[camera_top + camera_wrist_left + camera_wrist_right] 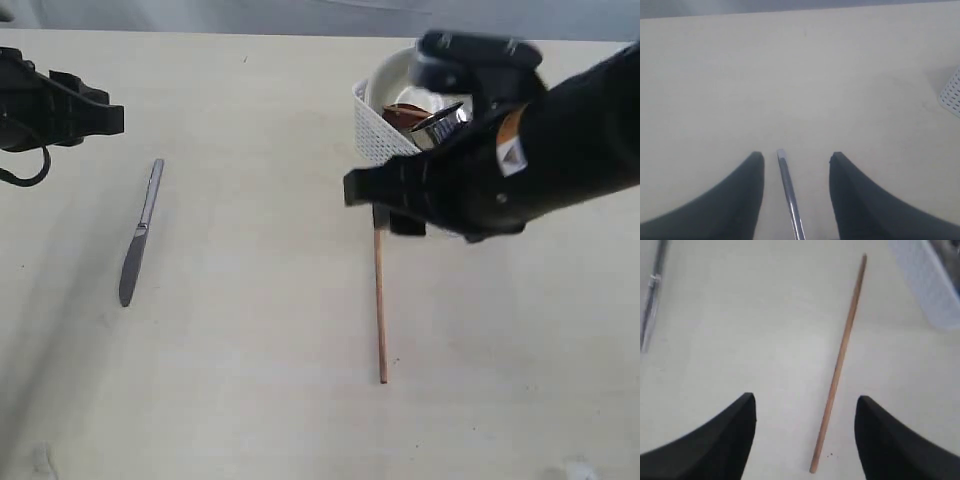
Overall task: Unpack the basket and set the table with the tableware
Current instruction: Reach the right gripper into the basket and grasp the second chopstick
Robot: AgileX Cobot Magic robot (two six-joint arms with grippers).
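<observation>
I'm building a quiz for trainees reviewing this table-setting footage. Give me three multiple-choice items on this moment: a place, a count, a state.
1. Where is the knife? A in the basket; B flat on the table; C in the right gripper.
2. How many chopsticks lie in view on the table? A one; B two; C four.
3. The right gripper is: A shut on the knife; B shut on a chopstick; C open.
Answers: 1 B, it lies on bare tabletop away from the basket. 2 A, a single one shows. 3 C, its fingers stand apart, the chopstick on the table between them.
</observation>
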